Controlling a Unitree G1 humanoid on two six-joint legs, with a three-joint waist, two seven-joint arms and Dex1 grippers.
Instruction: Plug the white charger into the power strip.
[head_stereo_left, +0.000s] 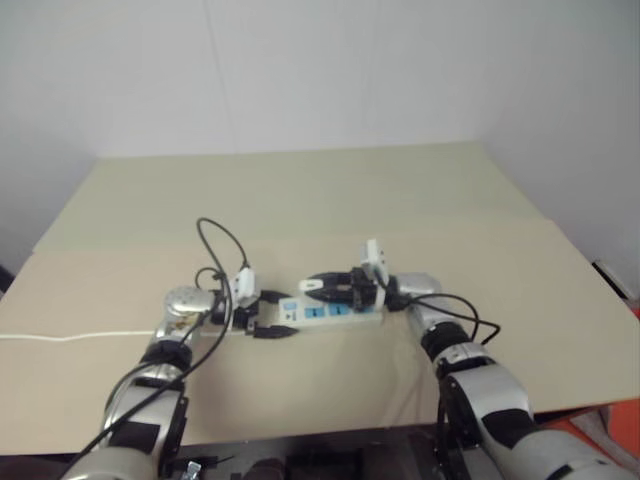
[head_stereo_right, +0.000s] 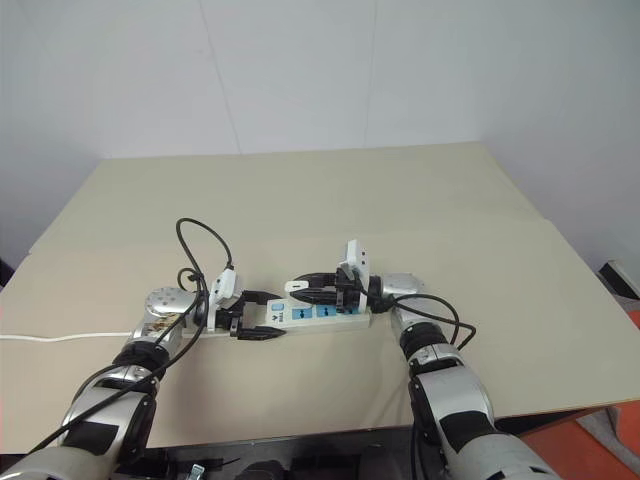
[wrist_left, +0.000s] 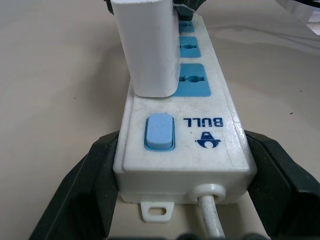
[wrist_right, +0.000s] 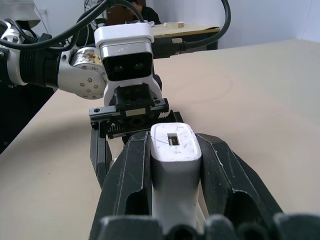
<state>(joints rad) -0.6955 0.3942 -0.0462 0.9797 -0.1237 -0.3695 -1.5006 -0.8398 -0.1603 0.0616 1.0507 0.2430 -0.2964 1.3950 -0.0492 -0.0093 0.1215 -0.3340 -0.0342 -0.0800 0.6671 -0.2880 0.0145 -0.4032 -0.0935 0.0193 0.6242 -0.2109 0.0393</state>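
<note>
White charger (wrist_left: 150, 47) stands on power strip (wrist_left: 210, 135) on beige table (head_stereo_left: 300, 190), white wall (head_stereo_left: 320, 70) behind

A wide desk (head_stereo_right: 420, 190) with a pale beige top carries the things. The power strip (head_stereo_right: 318, 314) lies flat on it near the front edge, with its blue socket faces upward. Its thin white cord (head_stereo_right: 60, 337) runs along the desk top toward the left edge.
</note>
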